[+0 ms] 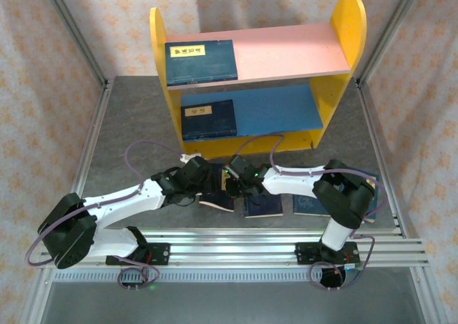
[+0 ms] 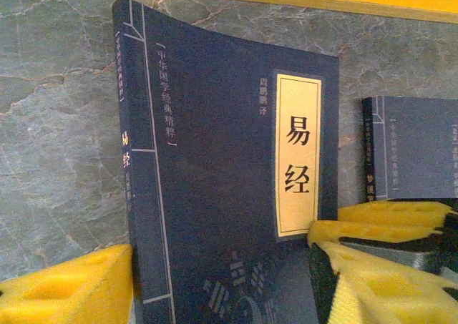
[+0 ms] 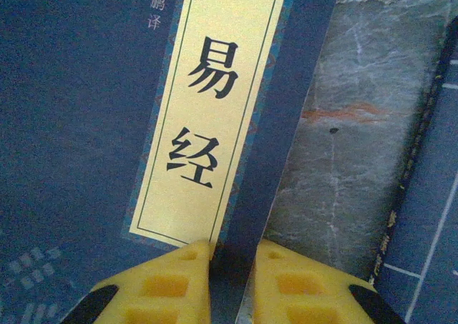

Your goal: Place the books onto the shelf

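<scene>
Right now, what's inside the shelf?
One book lies flat on the pink upper board, a second book on the blue lower board, both at left; anything beneath them is covered.

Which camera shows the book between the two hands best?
Left wrist view: the book shows nearly its whole cover and label. Right wrist crops it to label and edge; from the top, arms hide most of it.
</scene>
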Tool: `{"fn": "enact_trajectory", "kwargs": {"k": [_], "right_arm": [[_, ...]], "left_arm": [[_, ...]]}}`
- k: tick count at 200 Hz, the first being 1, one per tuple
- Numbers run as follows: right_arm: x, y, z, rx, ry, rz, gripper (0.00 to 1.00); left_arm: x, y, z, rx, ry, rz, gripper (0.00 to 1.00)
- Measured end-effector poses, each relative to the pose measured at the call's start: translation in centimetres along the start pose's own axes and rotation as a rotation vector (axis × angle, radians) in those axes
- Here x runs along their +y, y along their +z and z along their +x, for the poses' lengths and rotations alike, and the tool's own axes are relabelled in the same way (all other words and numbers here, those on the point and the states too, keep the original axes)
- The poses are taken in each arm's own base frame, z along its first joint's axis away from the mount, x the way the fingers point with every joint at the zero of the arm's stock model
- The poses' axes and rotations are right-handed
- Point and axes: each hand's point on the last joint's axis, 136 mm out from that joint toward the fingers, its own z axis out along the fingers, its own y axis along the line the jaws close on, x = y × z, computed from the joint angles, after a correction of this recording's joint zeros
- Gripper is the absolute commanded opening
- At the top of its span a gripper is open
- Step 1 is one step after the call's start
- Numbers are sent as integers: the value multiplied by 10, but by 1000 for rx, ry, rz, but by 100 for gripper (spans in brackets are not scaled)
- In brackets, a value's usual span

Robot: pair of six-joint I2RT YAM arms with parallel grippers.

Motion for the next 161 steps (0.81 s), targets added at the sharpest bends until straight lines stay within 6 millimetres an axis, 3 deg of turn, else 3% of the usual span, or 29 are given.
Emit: {"fn": "enact_trajectory", "kwargs": {"k": [67, 129, 161], "right_arm": [[0, 0, 0, -2, 0, -3, 16], [0, 0, 0, -23, 0, -22, 16], [1, 1, -1, -37, -1, -35, 16]], "left_arm": [[15, 6, 5, 8, 1, -65, 38], [20, 5, 7, -6, -70, -62, 35], [31, 12, 19, 8, -155, -75, 35]]}}
